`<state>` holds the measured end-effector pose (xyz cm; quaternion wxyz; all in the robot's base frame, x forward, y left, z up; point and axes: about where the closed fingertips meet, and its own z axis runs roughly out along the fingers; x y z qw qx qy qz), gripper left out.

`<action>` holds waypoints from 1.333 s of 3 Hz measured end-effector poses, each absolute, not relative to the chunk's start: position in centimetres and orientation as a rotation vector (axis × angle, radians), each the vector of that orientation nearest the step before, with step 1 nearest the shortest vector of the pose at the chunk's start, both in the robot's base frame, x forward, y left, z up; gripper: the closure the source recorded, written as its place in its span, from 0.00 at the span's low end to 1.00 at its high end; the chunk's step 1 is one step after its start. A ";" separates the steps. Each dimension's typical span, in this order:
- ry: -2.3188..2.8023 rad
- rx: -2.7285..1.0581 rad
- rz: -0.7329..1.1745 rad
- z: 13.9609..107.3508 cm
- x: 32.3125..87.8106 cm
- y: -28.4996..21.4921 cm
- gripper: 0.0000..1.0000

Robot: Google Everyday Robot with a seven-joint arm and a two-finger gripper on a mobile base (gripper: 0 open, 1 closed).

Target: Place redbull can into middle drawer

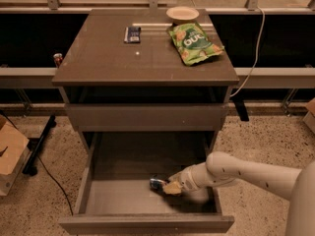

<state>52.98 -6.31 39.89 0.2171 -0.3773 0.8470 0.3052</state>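
Low inside the pulled-out drawer point(84, 193), right of centre, the gripper point(169, 186) is opening at one end of the can point(156, 182). The can lies sideways at or just above the drawer floor, apparently brought down so it can be let go without dropping. A green snack bag point(194, 42) sits on the cabinet top.

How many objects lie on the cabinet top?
3: a bowl at the back, a green snack bag before it, a dark flat object further left. The gripper is down in the pulled-out drawer.
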 end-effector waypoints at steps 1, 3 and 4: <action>2.370 -1.020 0.840 38.4 52.8 -7.0 0.50; 2.369 -1.026 0.848 38.3 52.7 -6.7 0.04; 2.369 -1.027 0.849 38.2 52.6 -6.6 0.00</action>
